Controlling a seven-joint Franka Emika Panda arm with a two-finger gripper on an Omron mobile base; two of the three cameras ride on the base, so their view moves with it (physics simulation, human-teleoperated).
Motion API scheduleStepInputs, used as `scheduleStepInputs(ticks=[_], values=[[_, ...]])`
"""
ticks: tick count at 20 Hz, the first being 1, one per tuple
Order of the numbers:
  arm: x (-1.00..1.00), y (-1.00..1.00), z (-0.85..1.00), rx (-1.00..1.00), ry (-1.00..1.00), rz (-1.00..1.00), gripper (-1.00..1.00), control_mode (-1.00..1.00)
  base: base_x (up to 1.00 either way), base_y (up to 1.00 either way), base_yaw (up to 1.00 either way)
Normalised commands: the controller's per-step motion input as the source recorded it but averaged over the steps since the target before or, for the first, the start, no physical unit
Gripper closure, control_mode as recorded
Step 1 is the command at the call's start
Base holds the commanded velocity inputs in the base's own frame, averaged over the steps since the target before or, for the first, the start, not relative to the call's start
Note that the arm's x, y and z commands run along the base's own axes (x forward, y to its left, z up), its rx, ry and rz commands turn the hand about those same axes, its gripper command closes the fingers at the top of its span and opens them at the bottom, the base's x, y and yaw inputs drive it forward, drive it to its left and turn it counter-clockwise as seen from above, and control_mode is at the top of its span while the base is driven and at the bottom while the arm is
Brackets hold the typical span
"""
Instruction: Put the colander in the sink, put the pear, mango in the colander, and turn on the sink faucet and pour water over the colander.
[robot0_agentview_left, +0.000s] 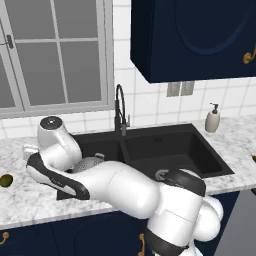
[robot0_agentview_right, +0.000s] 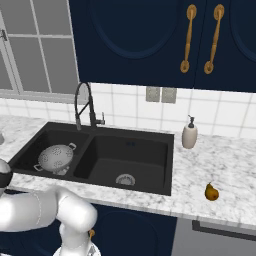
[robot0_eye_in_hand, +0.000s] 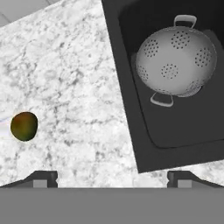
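Perforated metal colander (robot0_eye_in_hand: 175, 59) in matte blk sink (robot0_eye_in_hand: 127, 109), marble counter (robot0_eye_in_hand: 74, 78).

Even, diffuse rendered light, no glare. The black sink (robot0_eye_in_hand: 144, 144) stays dim inside, its basin floor nearly featureless. Left of the fingertips (robot0_eye_in_hand: 43, 178), the marble counter (robot0_eye_in_hand: 74, 87) looks bright and grainy; edges are soft, slightly pixelated, without distortion.

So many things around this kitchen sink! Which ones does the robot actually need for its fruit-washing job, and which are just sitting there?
Needed:
colander, already in the left basin
sink
sink faucet
pear, on the counter right of the sink
mango, on the counter left of the sink

Just sitting there:
soap dispenser
wall outlets
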Motion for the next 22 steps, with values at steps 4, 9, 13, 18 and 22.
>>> scheduleStepInputs(ticks=[4, 9, 13, 18, 22], values=[[-0.50, 0.50, 0.00, -0.04, -0.36, 0.37, -1.00, -1.00, 0.00, 0.00, 0.00], [-0.08, 0.62, 0.00, -0.07, -0.03, 0.36, -1.00, -1.00, 0.00, 0.00, 0.00], [0.01, 0.50, 0.09, -0.07, 0.01, 0.25, -1.00, -1.00, 0.00, 0.00, 0.00], [0.01, 0.39, 0.01, -0.13, 0.01, 0.00, -1.00, -1.00, 0.00, 0.00, 0.00], [0.07, 0.18, 0.00, -0.04, 0.00, -0.04, -1.00, -1.00, 0.00, 0.00, 0.00]])
